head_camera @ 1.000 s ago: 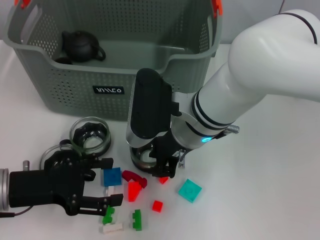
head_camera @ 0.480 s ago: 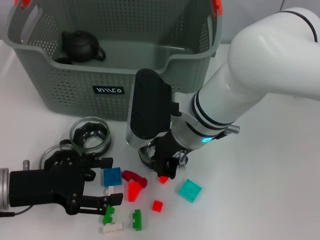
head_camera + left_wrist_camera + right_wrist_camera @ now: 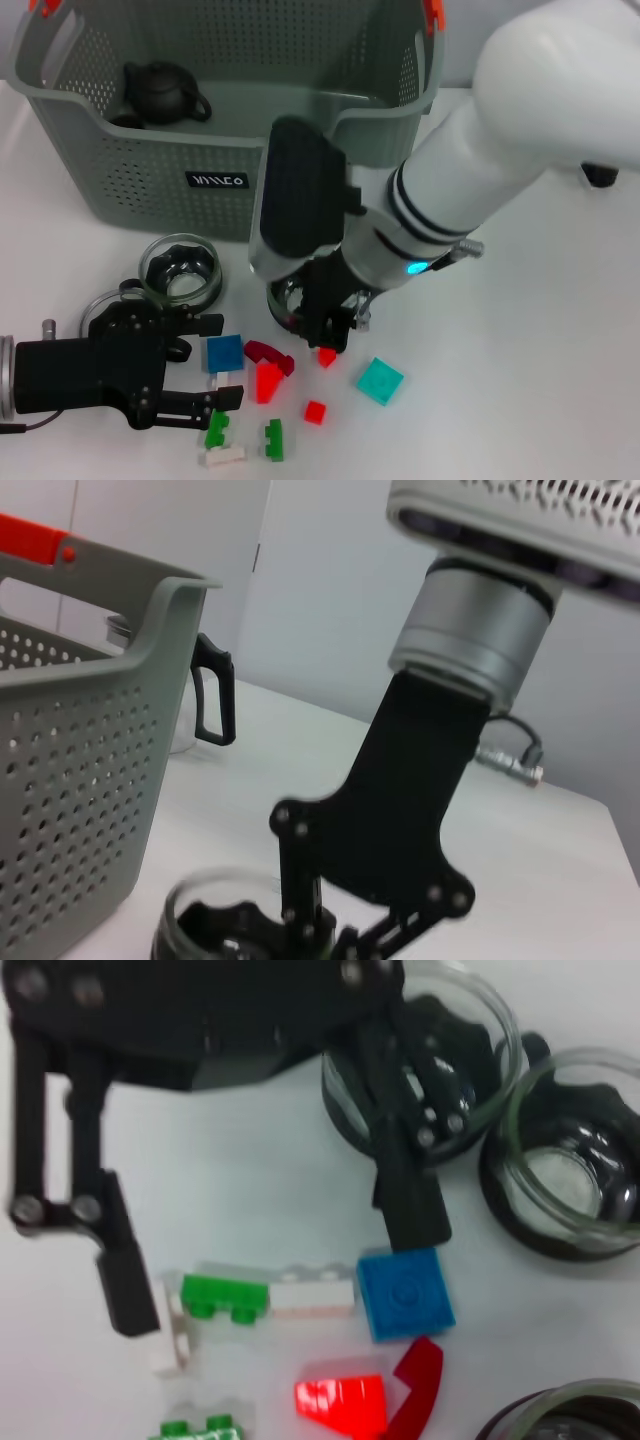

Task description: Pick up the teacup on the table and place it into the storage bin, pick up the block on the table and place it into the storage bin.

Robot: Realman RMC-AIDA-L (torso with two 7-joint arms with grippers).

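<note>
In the head view, the storage bin [image 3: 150, 150] is seen at the back of the table [image 3: 540, 380], with a black teapot [image 3: 163, 92] inside it near its far left corner. In front of the bin, below its black label, a glass teacup [image 3: 181, 270] stands on the table. A second teacup [image 3: 292, 300] is gripped at its rim by the right gripper [image 3: 312, 320], just in front of the bin's front wall. The left gripper [image 3: 200, 372] hangs above the table in front of the bin, its fingers spread wide around a blue block [image 3: 224, 353] without touching it. Near the blue block are scattered a red block [image 3: 268, 381], a small red cube [image 3: 315, 412], a teal block [image 3: 379, 380] and green blocks [image 3: 272, 438].

In the left wrist view, the bin's perforated wall [image 3: 70, 770] is seen beside the right gripper [image 3: 315, 935], whose fingers are closed on the rim of the glass teacup [image 3: 215, 920].

In the right wrist view, the left gripper's black fingers [image 3: 410, 1190] are seen open, one ending just beside the blue block [image 3: 405, 1293]. A green and white block row [image 3: 265, 1293] lies touching the blue block, and a red block [image 3: 342, 1405] lies near it. Two glass cups [image 3: 565, 1180] stand beyond the blue block.
</note>
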